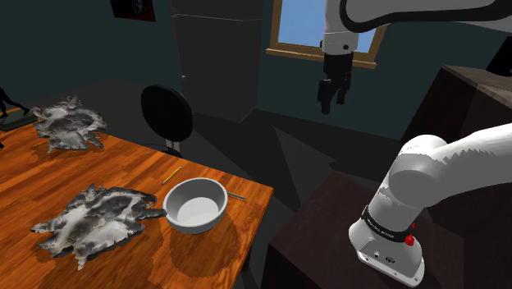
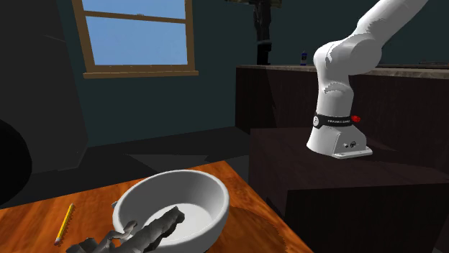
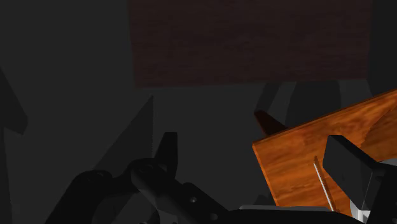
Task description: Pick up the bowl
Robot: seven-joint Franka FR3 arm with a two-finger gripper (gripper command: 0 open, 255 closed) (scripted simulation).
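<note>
Shoulder view: the white bowl (image 1: pixel 195 205) stands upright on a wooden table (image 1: pixel 49 176), close to the table's far right corner in that view. A grey pelt (image 1: pixel 90 217) lies just to its left, reaching the bowl's rim. A second pelt (image 1: pixel 70 125) lies farther back on the table, well apart from the bowl. A yellow pencil (image 1: pixel 171 174) lies just beyond the bowl, and a thin grey rod (image 1: pixel 236 195) lies beside the bowl's right side, toward the table's edge. A black chair (image 1: pixel 166 115) stands behind the table.

The gripper (image 1: pixel 332 100) hangs high in the air, well apart from the bowl. It is off to the shoulder view's right of the table, over dark floor and in front of a window (image 1: pixel 316 29). Its jaws are spread, with nothing between them. The arm rises from a dark stand (image 1: pixel 328 226).

From the second exterior view the bowl (image 2: pixel 176 205) is near, with the pelt (image 2: pixel 137 236) overlapping its front. The pencil (image 2: pixel 65 223) is to its left and the stand (image 2: pixel 345 180) is farther off to the right.

On the wrist view, one finger (image 3: pixel 347 167) shows over the table's corner (image 3: pixel 292 159), with the rod (image 3: pixel 321 184) beside it.
</note>
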